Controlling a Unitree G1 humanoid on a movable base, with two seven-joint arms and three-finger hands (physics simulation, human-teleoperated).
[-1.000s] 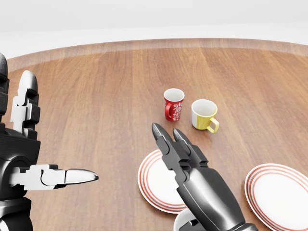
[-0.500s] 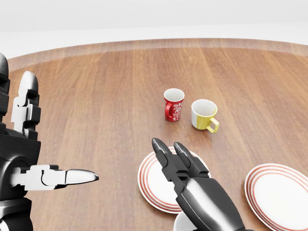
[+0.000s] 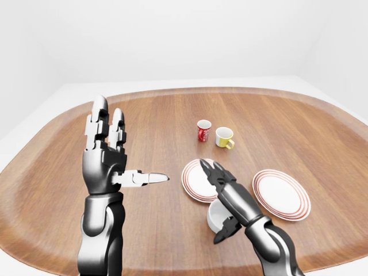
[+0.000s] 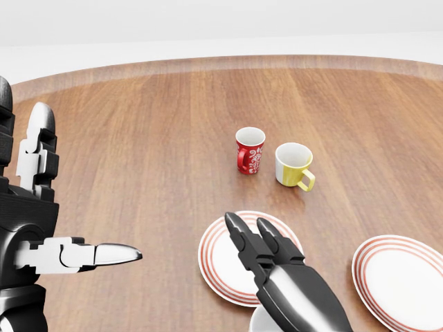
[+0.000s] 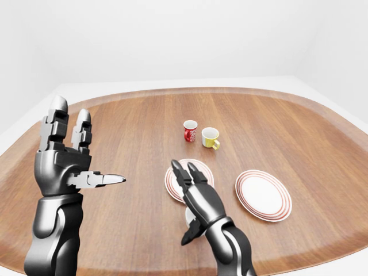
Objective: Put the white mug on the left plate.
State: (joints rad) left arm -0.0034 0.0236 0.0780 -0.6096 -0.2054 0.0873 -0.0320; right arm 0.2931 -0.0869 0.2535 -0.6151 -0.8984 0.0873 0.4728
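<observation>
Rounded wooden table [image 3: 155,115] amid plain white walls and pale floor.

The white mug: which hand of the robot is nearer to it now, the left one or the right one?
Right. The right hand hangs open directly above the white mug, fingers around it. The left hand is raised, open, far off at the view's left.

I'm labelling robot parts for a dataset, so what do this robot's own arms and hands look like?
Both arms are glossy dark grey to black, with rounded, segmented shells. The left hand has a dark palm, and three fingers of blocky white-silver links with dark pointed tips. The right hand looks all dark, with tapered fingers. No cables or markings show.
</observation>
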